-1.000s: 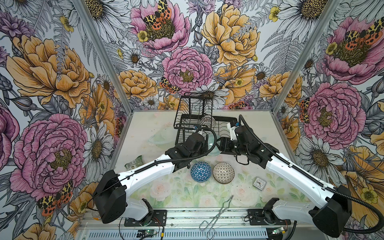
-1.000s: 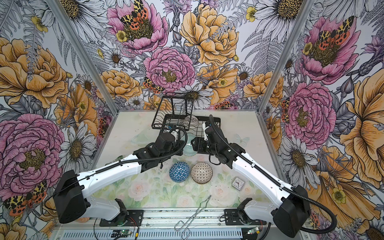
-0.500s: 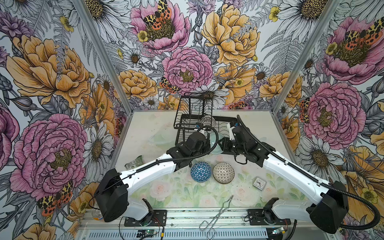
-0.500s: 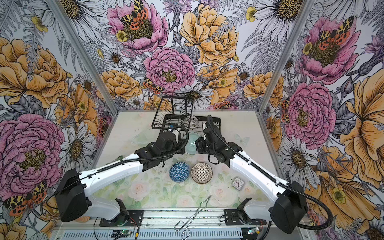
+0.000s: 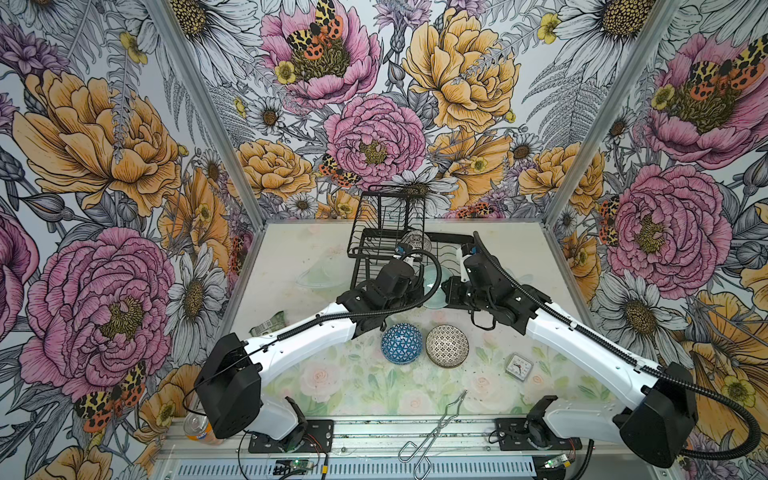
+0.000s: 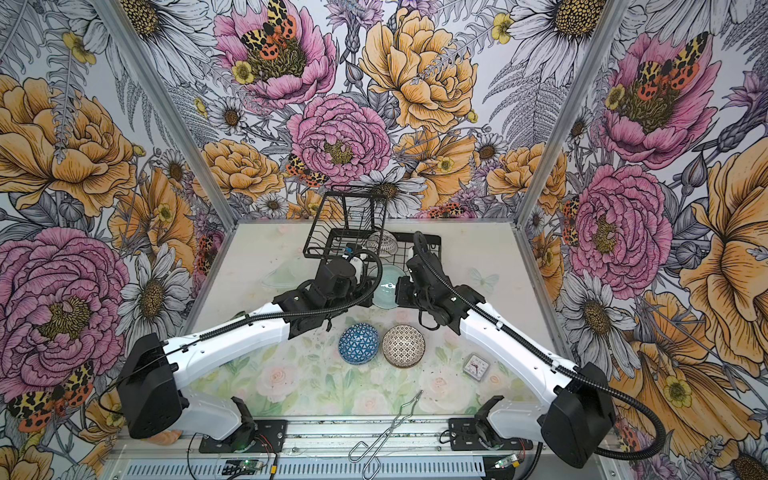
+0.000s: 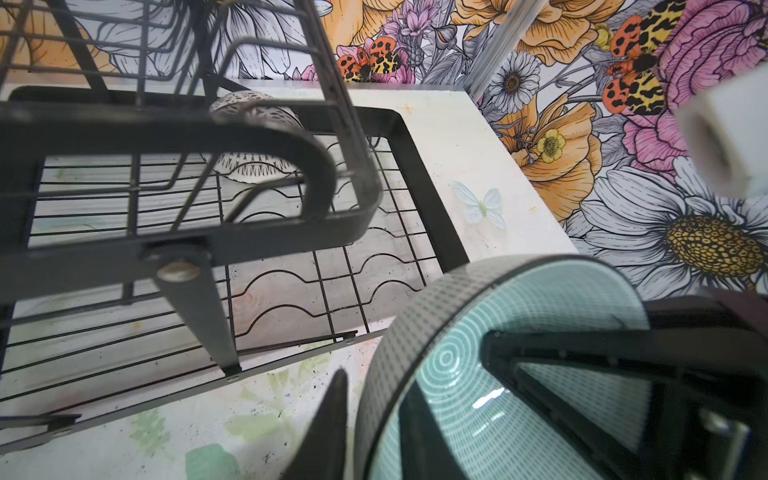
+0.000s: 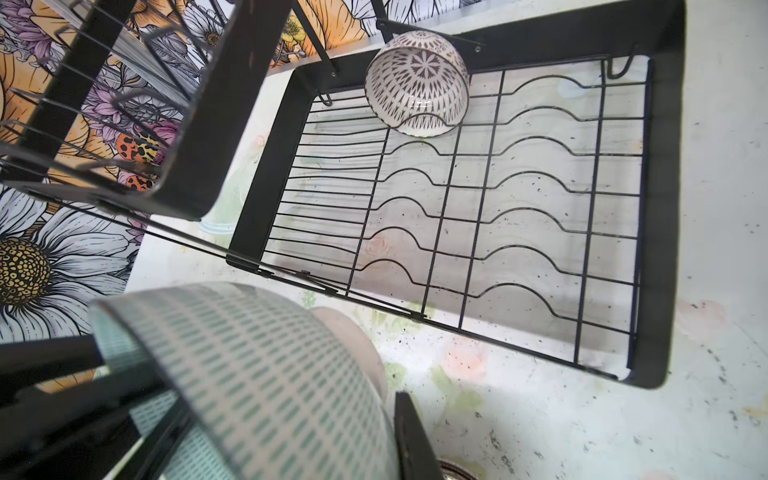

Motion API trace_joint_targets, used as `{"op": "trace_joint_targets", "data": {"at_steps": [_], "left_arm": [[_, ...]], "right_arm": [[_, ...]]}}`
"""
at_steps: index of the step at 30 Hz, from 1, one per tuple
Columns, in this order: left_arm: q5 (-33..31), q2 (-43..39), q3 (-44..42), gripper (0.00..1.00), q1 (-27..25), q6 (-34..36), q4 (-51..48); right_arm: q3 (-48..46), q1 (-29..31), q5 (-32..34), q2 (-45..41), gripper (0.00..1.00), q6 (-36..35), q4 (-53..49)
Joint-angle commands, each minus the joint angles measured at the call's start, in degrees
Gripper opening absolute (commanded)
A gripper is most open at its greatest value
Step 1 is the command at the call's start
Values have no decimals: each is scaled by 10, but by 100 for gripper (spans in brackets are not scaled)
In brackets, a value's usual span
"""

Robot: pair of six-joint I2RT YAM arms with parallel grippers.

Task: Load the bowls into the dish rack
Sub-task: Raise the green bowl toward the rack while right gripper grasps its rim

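**Item:** small round mint ceramic bowl (image 5: 434, 286), ringed inside, dashed outside.
**Location:** in the air, tipped on edge, at the robot-side rail of the black wire dish rack (image 5: 453, 238). It is not yet set in the base tray.
**Holder:** right gripper (image 5: 446, 289), narrowed onto the bowl's wall, one finger inside and one outside.
**Left gripper** (image 5: 417, 286)**:** jaws partly apart. Its visible finger (image 7: 336, 415) stands just clear of the outer wall.
**Change:** a second ago the left pinched this bowl while the right stood wide; the grip has now passed across. The handover looks nearly done. The left probably needs to back away before the right can carry the bowl to a slot.
**Already racked:** white bowl with black lattice (image 8: 417, 83), tilted at the tray's far rail.
**Outstanding:** blue triangle-patterned bowl (image 5: 401, 343) and black-white dotted bowl (image 5: 446, 345), side by side on the table (image 5: 291, 257), on the robot's side of the rack.
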Motion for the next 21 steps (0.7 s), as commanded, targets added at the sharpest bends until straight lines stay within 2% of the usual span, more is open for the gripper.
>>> {"op": "trace_joint_targets", "data": {"at_steps": [1, 4, 6, 10, 14, 17, 21], "left_arm": [[35, -8, 32, 66, 14, 30, -41], [45, -9, 49, 89, 26, 62, -91], [55, -6, 60, 98, 35, 87, -122], [53, -2, 64, 99, 45, 122, -153], [60, -1, 62, 99, 53, 127, -159], [65, 1, 59, 99, 57, 126, -159], [63, 6, 54, 99, 59, 132, -159]], "right_arm": [[14, -13, 12, -22, 0, -21, 19], [20, -35, 7, -19, 0, -50, 15], [24, -50, 1, -15, 0, -77, 15], [45, -57, 37, 5, 0, -182, 16], [66, -58, 116, 25, 0, -324, 33], [60, -63, 160, 31, 0, -426, 89], [37, -90, 187, 51, 0, -527, 190]]}}
